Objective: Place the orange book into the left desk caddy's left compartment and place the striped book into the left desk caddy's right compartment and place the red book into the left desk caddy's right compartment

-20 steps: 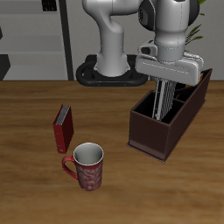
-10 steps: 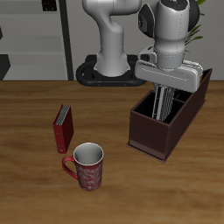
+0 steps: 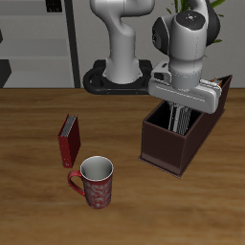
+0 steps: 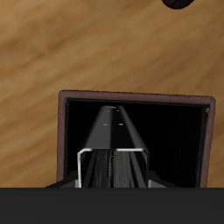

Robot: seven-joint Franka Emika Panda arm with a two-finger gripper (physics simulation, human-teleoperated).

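Observation:
The striped book point(image 3: 177, 119) hangs upright, edge down, inside the right compartment point(image 3: 161, 122) of the left desk caddy point(image 3: 168, 149), a dark brown box. My gripper point(image 3: 178, 111) is shut on the book's top from above. In the wrist view the gripper point(image 4: 111, 163) clamps the striped book point(image 4: 112, 131), with the caddy's rim point(image 4: 63, 131) framing the dark compartment point(image 4: 175, 144) around it. The red book point(image 3: 68, 140) stands on the table away from the caddy. The orange book is out of view.
A red patterned mug point(image 3: 95, 182) stands near the table's front edge, just in front of the red book. The robot's base point(image 3: 120, 77) rises behind the caddy, beside a plant. Bare wood point(image 4: 79, 44) lies beyond the caddy.
The hand has sunk lower over the caddy and tilted slightly, pushing the striped book deeper into the compartment. The red book and mug have not moved.

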